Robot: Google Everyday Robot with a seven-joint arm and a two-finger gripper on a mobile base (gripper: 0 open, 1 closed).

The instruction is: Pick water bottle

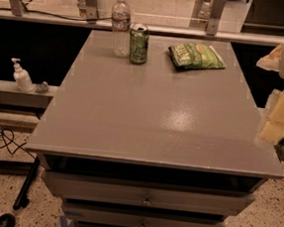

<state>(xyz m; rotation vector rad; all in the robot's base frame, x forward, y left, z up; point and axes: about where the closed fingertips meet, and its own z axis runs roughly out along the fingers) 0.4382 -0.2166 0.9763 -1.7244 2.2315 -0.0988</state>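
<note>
water bottle: upright at far edge of drawer cabinet, just left of green can; left side free
gripper: right edge, well apart; state cannot be told

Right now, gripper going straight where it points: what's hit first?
Probably the gray table, at its right edge; the gripper hangs just beside it, seemingly pointing down. Depth unclear. Not the water bottle.

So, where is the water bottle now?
In the camera view the water bottle stands at the far edge of the table, just left of the green can; the gripper is at the right edge.
</note>
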